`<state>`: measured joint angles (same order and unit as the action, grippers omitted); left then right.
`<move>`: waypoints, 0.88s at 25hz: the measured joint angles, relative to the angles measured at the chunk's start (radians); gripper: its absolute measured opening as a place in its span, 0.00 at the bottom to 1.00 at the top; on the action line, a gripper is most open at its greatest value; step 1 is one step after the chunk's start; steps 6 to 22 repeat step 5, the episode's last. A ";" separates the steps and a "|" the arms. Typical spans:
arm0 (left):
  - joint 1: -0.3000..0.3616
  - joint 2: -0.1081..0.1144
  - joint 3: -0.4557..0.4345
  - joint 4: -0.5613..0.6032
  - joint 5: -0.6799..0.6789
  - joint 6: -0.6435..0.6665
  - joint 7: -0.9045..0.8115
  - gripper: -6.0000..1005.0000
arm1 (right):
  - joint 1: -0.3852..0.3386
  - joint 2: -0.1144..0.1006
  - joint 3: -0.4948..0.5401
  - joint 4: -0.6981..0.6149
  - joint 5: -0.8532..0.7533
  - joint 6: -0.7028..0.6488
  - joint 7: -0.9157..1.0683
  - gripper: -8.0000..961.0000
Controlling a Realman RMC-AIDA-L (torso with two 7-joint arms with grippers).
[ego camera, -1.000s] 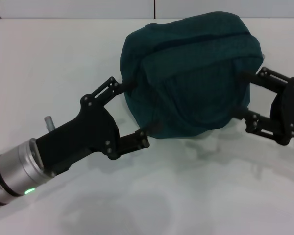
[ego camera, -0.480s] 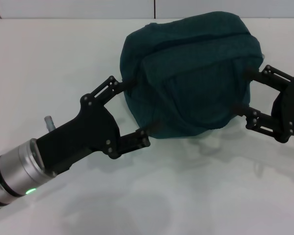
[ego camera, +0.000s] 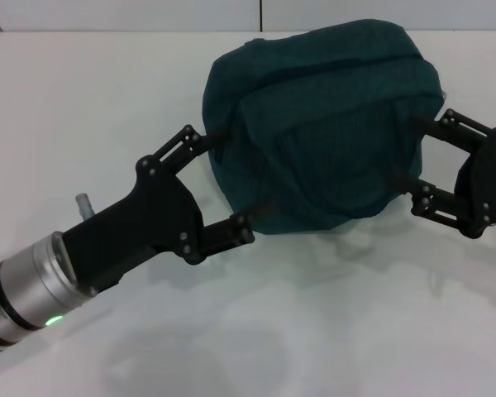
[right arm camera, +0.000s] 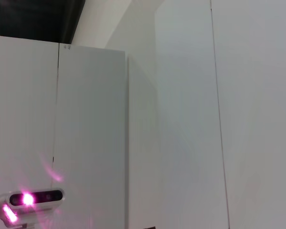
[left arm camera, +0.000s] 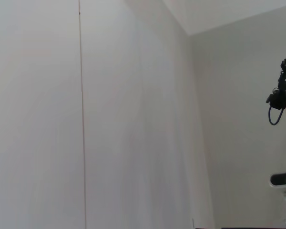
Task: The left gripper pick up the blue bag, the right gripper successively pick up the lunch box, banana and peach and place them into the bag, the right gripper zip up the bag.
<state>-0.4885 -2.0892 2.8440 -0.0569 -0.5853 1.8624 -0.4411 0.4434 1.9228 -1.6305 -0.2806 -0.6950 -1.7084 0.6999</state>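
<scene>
Above the white surface [ego camera: 83, 99], the left gripper [ego camera: 231, 184] hovers with its jaws spread wide, its fingertips above the left edge of the blue bag [ego camera: 322, 124]. The bag lies far, centre-right. The right gripper [ego camera: 412, 155] likewise has its jaws released above the bag's right edge.

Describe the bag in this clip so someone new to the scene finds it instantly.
On the white table, look toward the far right of centre: the bag is a bulging dark teal fabric pouch. It sits between the left gripper and the right gripper, both spread wide above its sides, and is the only soft, coloured thing there.
</scene>
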 joint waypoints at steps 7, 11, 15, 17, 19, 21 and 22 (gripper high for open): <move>0.002 -0.001 0.000 0.000 -0.006 -0.001 0.000 0.89 | 0.000 0.001 0.000 -0.001 0.000 -0.001 -0.001 0.74; 0.002 -0.001 0.000 0.000 -0.006 -0.001 0.000 0.89 | 0.000 0.001 0.000 -0.001 0.000 -0.001 -0.001 0.74; 0.002 -0.001 0.000 0.000 -0.006 -0.001 0.000 0.89 | 0.000 0.001 0.000 -0.001 0.000 -0.001 -0.001 0.74; 0.002 -0.001 0.000 0.000 -0.006 -0.001 0.000 0.89 | 0.000 0.001 0.000 -0.001 0.000 -0.001 -0.001 0.74; 0.002 -0.001 0.000 0.000 -0.006 -0.001 0.000 0.89 | 0.000 0.001 0.000 -0.001 0.000 -0.001 -0.001 0.74; 0.002 -0.001 0.000 0.000 -0.006 -0.001 0.000 0.89 | 0.000 0.001 0.000 -0.001 0.000 -0.001 -0.001 0.74; 0.002 -0.001 0.000 0.000 -0.006 -0.001 0.000 0.89 | 0.000 0.001 0.000 -0.001 0.000 -0.001 -0.001 0.74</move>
